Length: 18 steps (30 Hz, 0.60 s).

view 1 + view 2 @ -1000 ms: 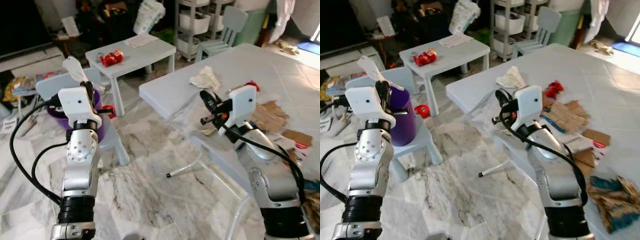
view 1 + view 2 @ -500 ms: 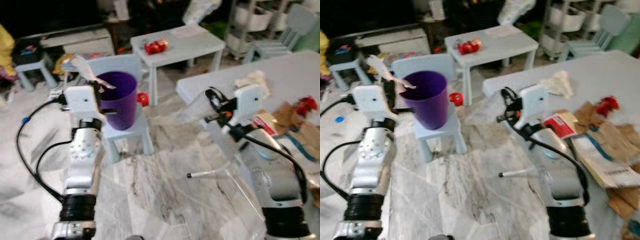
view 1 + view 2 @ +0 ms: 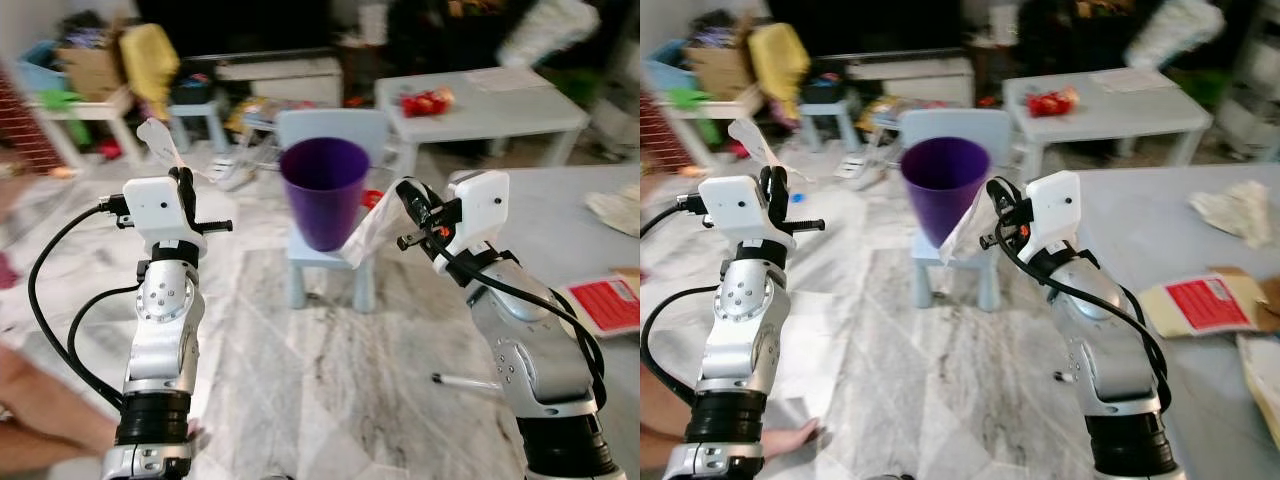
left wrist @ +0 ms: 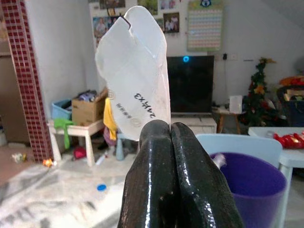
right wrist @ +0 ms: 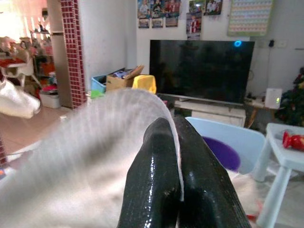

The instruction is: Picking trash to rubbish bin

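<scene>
Pinching white wrapper [image 4: 135,71] | left pincer [image 4: 169,130] | possibly plastic, sticking up

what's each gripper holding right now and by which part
The left gripper pinches a white plastic scrap by its lower edge. The right gripper pinches a clear plastic bag by its top edge; the rest hangs below.
</scene>
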{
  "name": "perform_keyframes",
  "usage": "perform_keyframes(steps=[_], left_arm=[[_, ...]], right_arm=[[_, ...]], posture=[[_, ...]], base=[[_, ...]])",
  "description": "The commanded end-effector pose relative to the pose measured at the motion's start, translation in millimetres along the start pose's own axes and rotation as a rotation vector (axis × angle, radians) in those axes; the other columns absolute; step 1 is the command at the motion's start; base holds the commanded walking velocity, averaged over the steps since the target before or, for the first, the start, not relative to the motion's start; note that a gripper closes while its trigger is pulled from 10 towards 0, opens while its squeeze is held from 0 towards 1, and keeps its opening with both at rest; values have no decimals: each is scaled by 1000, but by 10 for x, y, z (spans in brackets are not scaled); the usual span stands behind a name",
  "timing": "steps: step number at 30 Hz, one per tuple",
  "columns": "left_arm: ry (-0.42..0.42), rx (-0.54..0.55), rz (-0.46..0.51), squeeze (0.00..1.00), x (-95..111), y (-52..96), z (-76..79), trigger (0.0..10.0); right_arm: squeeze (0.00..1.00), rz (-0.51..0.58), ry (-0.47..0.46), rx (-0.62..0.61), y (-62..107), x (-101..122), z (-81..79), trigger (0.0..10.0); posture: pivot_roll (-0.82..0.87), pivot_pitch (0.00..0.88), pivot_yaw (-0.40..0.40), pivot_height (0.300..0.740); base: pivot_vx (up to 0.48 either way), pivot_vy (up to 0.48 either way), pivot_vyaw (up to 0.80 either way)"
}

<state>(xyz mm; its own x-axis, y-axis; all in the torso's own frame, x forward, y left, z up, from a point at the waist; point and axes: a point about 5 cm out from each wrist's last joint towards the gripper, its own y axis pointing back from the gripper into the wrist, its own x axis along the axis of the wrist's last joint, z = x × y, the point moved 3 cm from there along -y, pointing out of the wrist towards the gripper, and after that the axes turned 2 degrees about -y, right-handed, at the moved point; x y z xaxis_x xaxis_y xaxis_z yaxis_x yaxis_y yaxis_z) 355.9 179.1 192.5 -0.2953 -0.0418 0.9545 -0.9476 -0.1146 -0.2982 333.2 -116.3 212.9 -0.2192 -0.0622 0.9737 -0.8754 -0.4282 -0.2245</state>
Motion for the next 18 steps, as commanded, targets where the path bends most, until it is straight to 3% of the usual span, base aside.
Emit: perform_keyframes(steps=[1,7,18], left_arm=[[5,-29,15,0,45,-9,57,0],[43,-41,15,0,52,-24,63,0],[43,-51,22,0,68,-32,64,0]], right_arm=[[0,15,-7,-12,4,50,38,10000],[0,17,-7,-15,3,53,43,10000],[0,18,-9,-21,4,52,52,10000]], posture=[[-34,56,8,740],[-36,57,9,740],[-35,61,13,740]], base=[[0,0,0],[198,0,0],[460,0,0]])
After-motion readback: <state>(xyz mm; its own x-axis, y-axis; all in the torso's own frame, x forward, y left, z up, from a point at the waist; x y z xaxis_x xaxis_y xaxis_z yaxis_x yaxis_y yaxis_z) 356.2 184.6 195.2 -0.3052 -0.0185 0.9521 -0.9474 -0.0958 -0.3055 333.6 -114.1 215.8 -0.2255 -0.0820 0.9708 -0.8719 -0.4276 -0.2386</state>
